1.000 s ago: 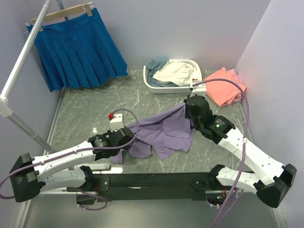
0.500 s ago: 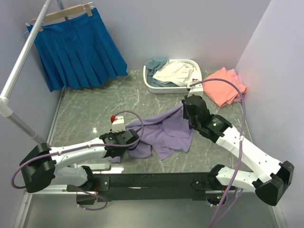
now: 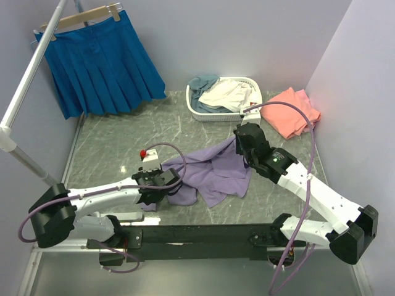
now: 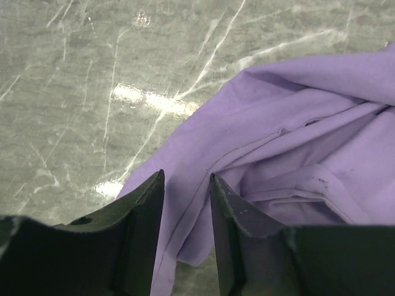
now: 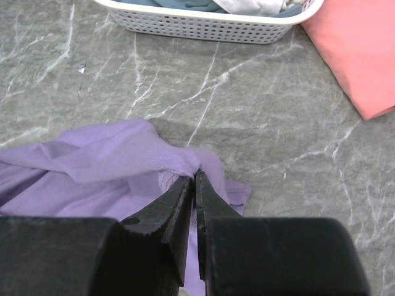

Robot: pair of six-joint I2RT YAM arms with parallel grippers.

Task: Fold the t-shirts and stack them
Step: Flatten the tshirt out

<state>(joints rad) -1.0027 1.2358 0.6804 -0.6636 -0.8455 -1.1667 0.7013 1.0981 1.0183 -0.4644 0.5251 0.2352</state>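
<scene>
Nearest me, toward seven o'clock on the table, my left jaws stand apart over the near-left edge of the purple t-shirt, and a strip of its cloth shows in the gap between them. The shirt lies crumpled across the middle of the table and stretches toward one o'clock. There my right jaws are pressed almost together on a bunched fold at its far corner, which rises up to them. Beyond, at twelve o'clock, sits a white basket with a cream t-shirt and a grey-blue one heaped in it. At two o'clock, near the basket, pink t-shirts lie on the table. Farthest off, at ten o'clock, a blue skirt hangs from a wooden hanger.
</scene>
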